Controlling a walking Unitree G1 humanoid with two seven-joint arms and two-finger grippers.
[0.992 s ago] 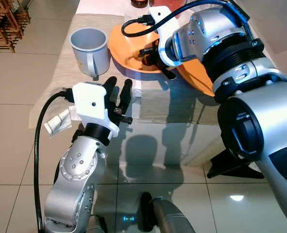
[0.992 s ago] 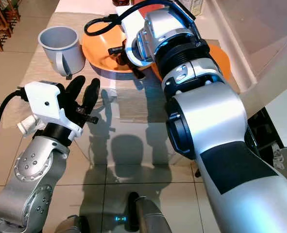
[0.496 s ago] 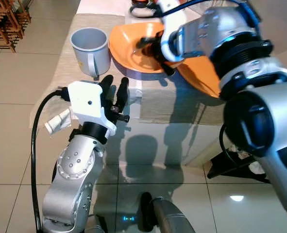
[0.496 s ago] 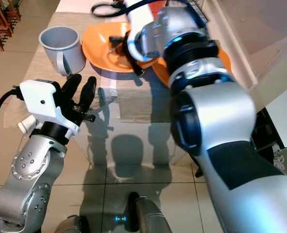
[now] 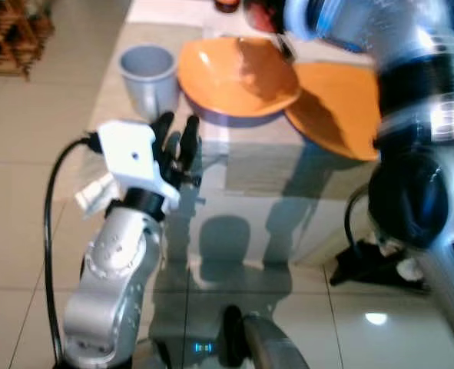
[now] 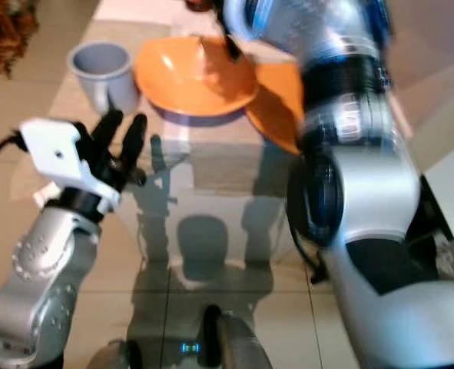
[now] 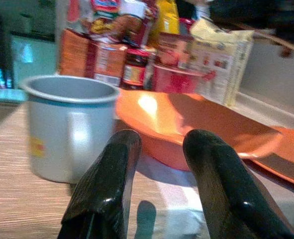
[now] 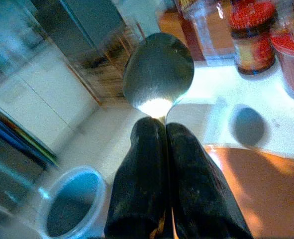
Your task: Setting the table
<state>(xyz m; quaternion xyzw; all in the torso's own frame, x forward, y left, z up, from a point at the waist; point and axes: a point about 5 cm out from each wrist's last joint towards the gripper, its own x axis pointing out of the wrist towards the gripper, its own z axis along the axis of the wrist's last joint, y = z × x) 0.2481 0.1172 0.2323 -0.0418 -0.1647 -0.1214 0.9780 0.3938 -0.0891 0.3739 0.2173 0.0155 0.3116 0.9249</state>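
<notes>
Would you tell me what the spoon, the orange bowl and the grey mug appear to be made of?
Spoon: polished metal, judging by its bright glint. Orange bowl: probably glossy plastic or melamine, given its uniform colour and soft sheen. Grey mug: smooth, matte-looking; ceramic or plastic, hard to tell.

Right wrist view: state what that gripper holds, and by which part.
The right gripper is shut on a metal spoon, pinching its handle just below the bowl, which sticks out beyond the fingertips.
</notes>
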